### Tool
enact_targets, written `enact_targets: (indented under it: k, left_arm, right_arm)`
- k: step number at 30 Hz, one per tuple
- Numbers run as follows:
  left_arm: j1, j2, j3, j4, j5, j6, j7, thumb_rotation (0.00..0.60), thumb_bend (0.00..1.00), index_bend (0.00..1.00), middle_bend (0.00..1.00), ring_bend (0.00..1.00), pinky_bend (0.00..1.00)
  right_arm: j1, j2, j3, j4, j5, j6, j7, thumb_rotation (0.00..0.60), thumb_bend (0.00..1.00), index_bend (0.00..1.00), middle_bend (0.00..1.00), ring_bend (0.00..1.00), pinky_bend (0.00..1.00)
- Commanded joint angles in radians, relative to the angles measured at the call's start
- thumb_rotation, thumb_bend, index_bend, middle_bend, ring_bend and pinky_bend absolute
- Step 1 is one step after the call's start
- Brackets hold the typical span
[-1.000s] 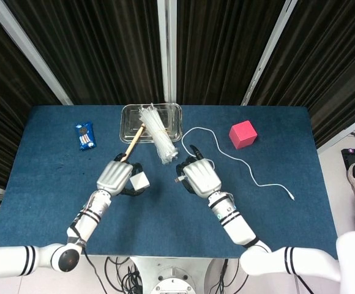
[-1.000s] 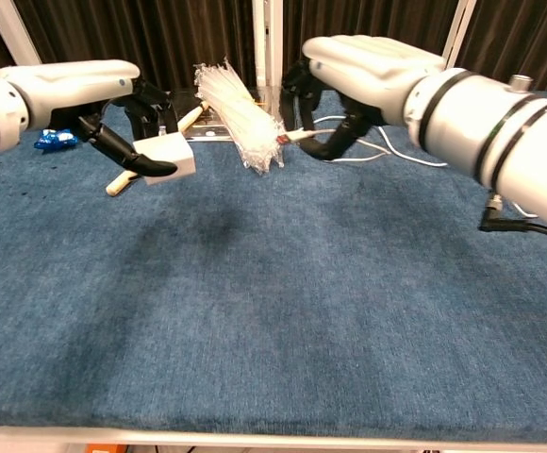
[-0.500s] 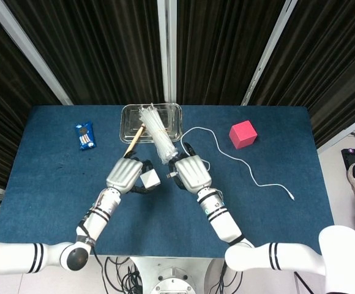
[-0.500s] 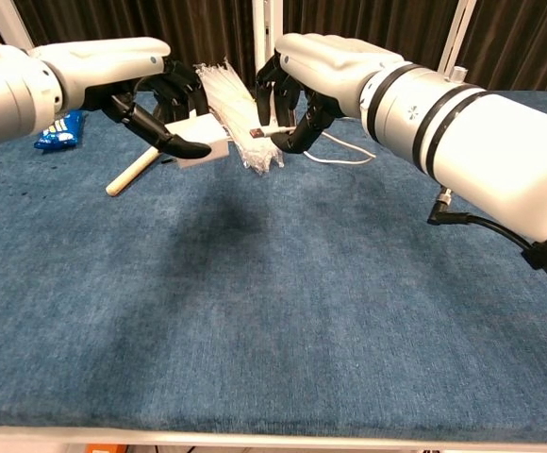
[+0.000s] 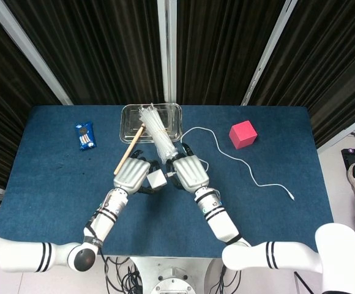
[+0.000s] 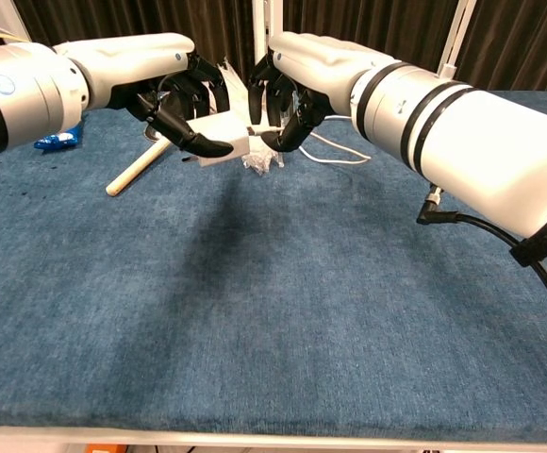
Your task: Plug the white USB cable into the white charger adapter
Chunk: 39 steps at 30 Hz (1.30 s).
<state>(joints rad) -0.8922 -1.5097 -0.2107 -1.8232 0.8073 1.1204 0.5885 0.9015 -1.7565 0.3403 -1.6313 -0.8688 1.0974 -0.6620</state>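
Now my left hand (image 6: pixel 174 80) grips the white charger adapter (image 6: pixel 224 143) in its fingers (image 6: pixel 203 143), lifted clear of the counter (image 6: pixel 273 311) with one face turned toward my right hand (image 6: pixel 297 75), presumably so the port meets the plug head-on. My right hand pinches the plug end of the white USB cable (image 5: pixel 242 160) in its own fingers, the plug tip (image 6: pixel 255 130) just beside or touching the adapter; whether it has entered the port I cannot tell. From above, both hands meet over the middle of the counter, adapter (image 5: pixel 157 179) between them. The cable's slack trails rightward across the cloth to its free end, leaving room to push. Directly behind the meeting point lies a bundle of clear plastic strips (image 5: pixel 158 138), spilling from a clear tray (image 5: pixel 128 122), with a wooden stick (image 5: pixel 128 150) beside it; these crowd the approach. A red cube (image 5: pixel 243 134) and a blue packet (image 5: pixel 85 136) sit well apart.
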Motion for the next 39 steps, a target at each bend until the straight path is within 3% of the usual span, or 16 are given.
enact_targets:
  k: [1,39]
  left_arm:
    - [-0.003,-0.002,-0.001,-0.001,-0.003,0.001,0.004,0.432,0.19,0.46,0.5,0.37,0.14]
    - [-0.037,-0.04,-0.028,0.01,-0.08,0.039,0.047,0.432,0.18,0.46,0.5,0.38,0.15]
  right_arm:
    - [0.003,-0.001,-0.002,0.001,0.002,0.002,0.004,0.6,0.42,0.65,0.51,0.31,0.07]
    - [0.026,-0.074,0.013,0.034,0.053,0.082,0.038,0.6,0.42,0.65,0.51,0.31,0.05]
